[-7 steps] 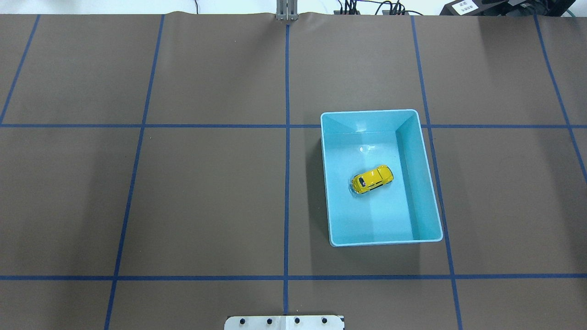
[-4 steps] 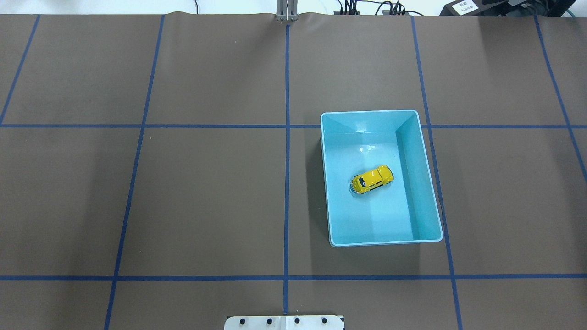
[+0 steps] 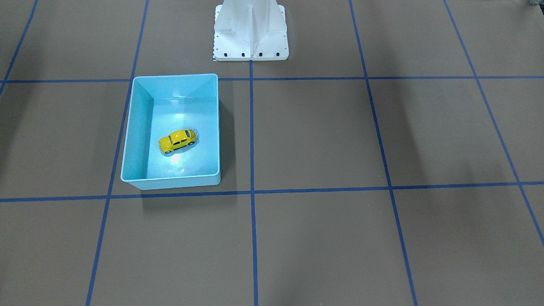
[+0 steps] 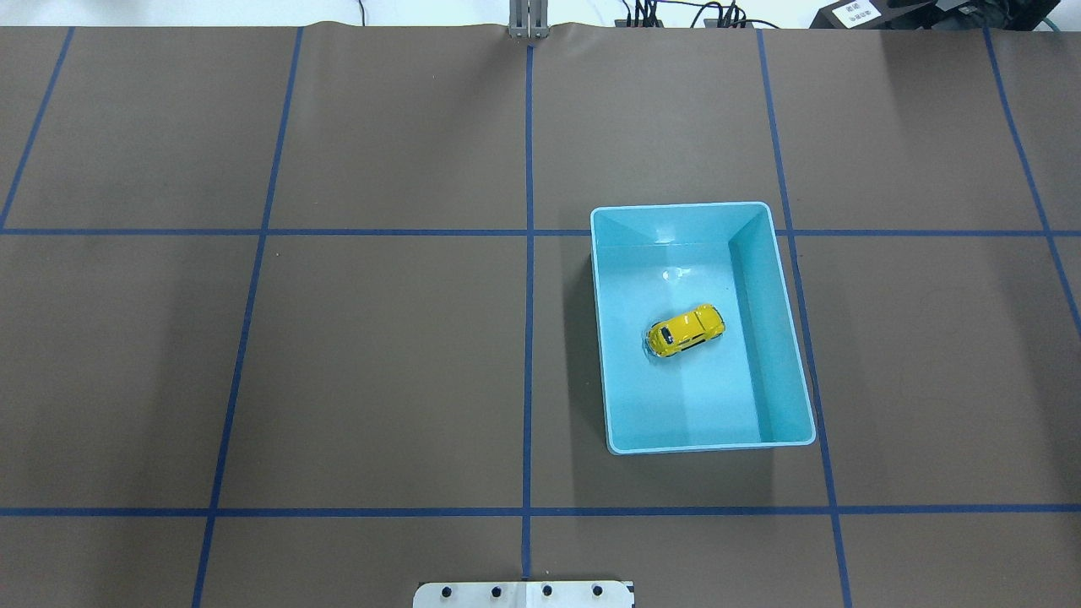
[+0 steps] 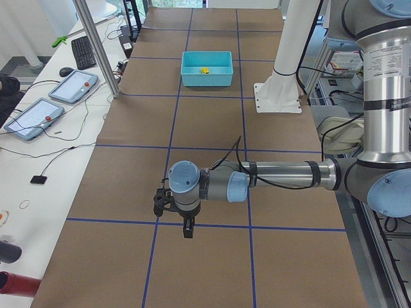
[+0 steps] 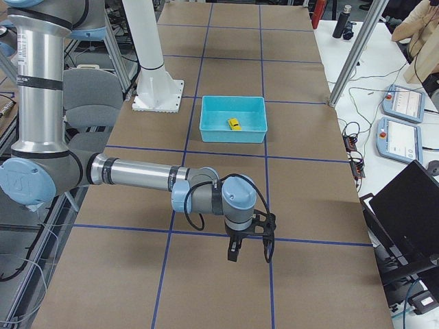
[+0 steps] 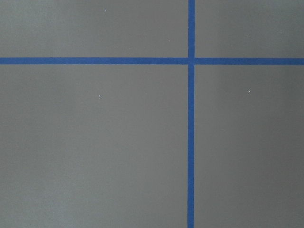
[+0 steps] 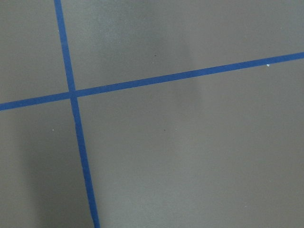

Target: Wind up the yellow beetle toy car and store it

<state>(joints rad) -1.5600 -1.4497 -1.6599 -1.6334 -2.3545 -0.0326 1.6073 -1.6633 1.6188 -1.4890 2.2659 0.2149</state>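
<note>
A: How do the jaws stand?
B: I cannot tell. The left gripper and the right gripper show only in the side views. Each hangs well above the brown mat. Neither seems to carry anything, though the angle is poor.
A: What lies under them?
B: Only that mat and the blue tape lines, in both wrist views.
A: And the yellow beetle toy car?
B: Well apart from both grippers. It sits on its wheels near the middle of the light-blue bin, clear of its walls.
A: How will it handle?
B: Light and stiff, I judge, but glossy and rounded, so slippery. I would pinch it across the flatter door sides, between the wheels, leaving the wheels free for winding.
</note>
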